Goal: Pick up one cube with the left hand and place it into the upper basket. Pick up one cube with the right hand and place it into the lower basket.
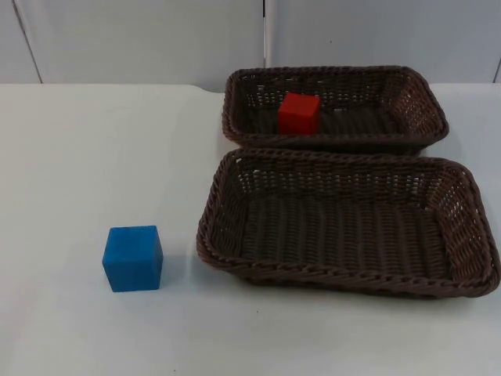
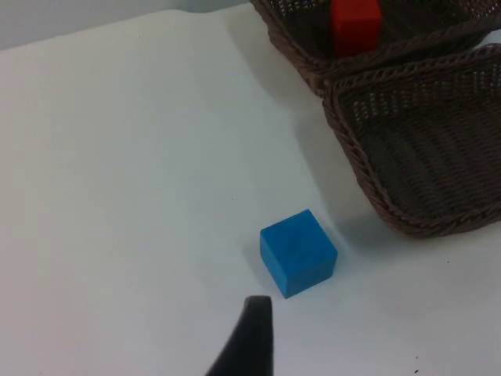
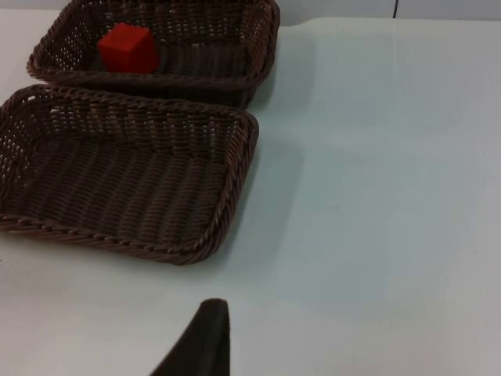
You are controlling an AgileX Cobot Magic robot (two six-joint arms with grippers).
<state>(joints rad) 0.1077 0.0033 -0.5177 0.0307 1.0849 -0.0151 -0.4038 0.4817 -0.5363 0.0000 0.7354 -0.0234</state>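
A red cube lies in the upper brown wicker basket, near its left end. The lower basket stands right in front of it, their rims touching, and nothing lies in it. A blue cube sits on the white table, left of the lower basket and apart from it. My left gripper hangs over the table a short way from the blue cube, not touching it. My right gripper hangs over bare table beyond the baskets' right ends.
The white table top runs back to a grey partition wall behind the upper basket. Open table surface lies left of the baskets around the blue cube, and along the front edge.
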